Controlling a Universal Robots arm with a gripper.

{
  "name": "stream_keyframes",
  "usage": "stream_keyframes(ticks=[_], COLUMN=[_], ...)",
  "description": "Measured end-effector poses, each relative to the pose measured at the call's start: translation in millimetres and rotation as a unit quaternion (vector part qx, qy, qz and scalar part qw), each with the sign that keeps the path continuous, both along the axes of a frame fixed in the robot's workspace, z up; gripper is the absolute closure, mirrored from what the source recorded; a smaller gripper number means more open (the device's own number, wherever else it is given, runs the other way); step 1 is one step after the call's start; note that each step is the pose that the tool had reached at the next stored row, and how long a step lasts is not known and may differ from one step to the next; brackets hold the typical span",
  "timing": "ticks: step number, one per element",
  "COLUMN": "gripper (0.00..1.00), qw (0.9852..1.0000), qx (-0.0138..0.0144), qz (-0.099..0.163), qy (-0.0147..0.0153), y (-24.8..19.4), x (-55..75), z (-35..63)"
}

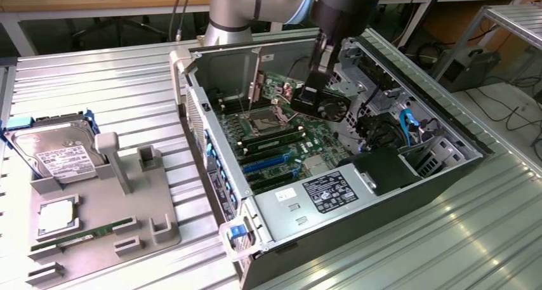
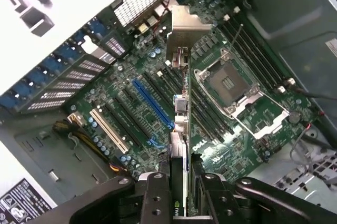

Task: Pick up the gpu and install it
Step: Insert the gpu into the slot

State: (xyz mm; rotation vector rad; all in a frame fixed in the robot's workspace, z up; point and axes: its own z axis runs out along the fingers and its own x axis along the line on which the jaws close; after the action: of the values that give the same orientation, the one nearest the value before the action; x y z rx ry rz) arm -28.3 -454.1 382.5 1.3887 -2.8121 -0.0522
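Observation:
The open computer case [image 1: 440,176] lies on its side with the motherboard [image 1: 284,147] facing up. My gripper [image 1: 310,103] hangs inside it, above the board, shut on the gpu [image 1: 332,106]. The gpu is a dark card with a round fan. In the wrist view the gpu [image 2: 180,109] runs edge-on away from my gripper [image 2: 179,184], its silver bracket [image 2: 185,24] at the far end near the case's rear wall. It hovers over the board between the blue slot [image 2: 152,103] and the processor socket [image 2: 231,84], clear of both.
On the exterior view's left a grey fixture tray [image 1: 148,226] holds a hard drive [image 1: 55,153], a processor chip [image 1: 55,217] and a green memory stick [image 1: 85,231]. Case walls, drive cages and cables [image 1: 407,128] ring the board. Slatted metal table all round.

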Motion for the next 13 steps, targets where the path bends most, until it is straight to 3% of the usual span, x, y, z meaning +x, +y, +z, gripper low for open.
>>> stream_keyframes(ticks=[3,7,9,13], gripper=[0.74,0.74,0.74,0.74], qw=[0.9996,0.9971,0.9955,0.9903], qx=[0.0000,0.0000,0.0000,0.0001], qz=[0.029,0.076,0.095,0.139], qy=[-0.0006,-0.0010,-0.0010,-0.0010], y=[0.0,0.0,0.0,0.0], x=[0.0,0.0,0.0,0.0], z=[-1.3,-3.9,-5.5,-10.2])
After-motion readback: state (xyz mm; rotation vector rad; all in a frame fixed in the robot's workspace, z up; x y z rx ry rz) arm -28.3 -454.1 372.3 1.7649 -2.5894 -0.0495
